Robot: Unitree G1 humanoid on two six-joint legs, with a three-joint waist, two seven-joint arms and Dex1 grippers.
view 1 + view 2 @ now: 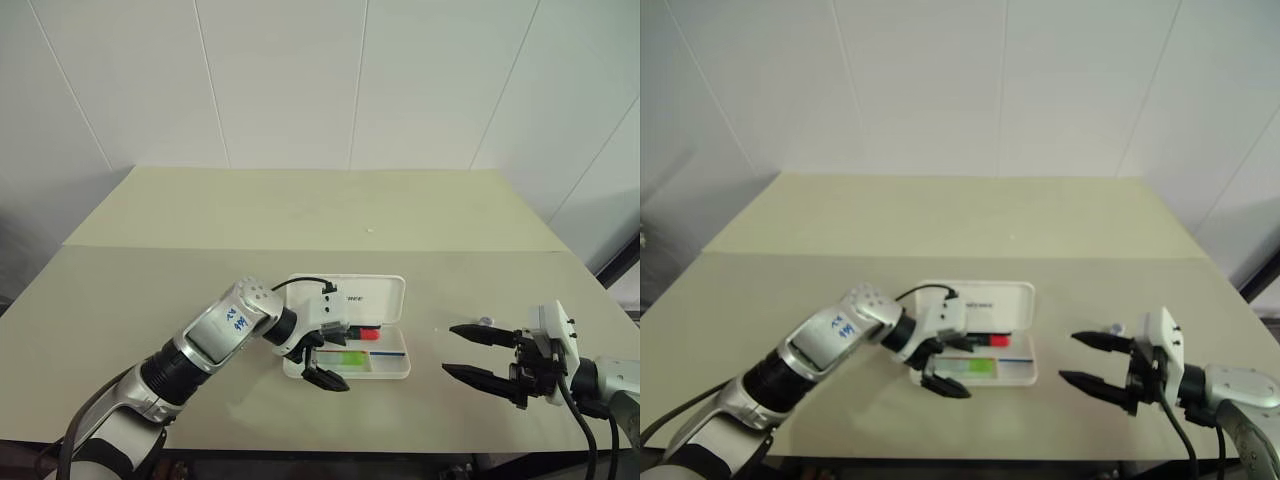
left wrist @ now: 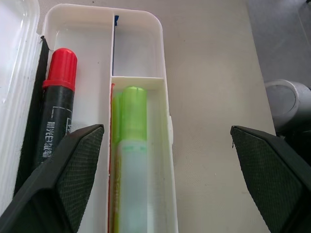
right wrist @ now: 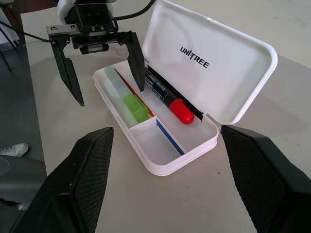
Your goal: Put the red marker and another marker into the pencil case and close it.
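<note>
The white pencil case (image 1: 400, 372) lies open on the table, its lid (image 3: 209, 77) raised at the back. The red marker (image 2: 58, 111), dark-bodied with a red cap, lies in the compartment along the hinge. The light green marker (image 2: 132, 160) rests in the long front compartment. My left gripper (image 1: 338, 360) hangs open over the case's left end, one finger on each side of the green marker, touching neither marker. To the right of the case my right gripper (image 1: 447, 349) is open with nothing in it, pointing toward the case and well apart from it.
The beige table (image 1: 200, 290) runs back to a white panelled wall. Its front edge lies just below the case and both grippers. A small square compartment (image 3: 155, 145) at the case's right end holds a thin blue stick.
</note>
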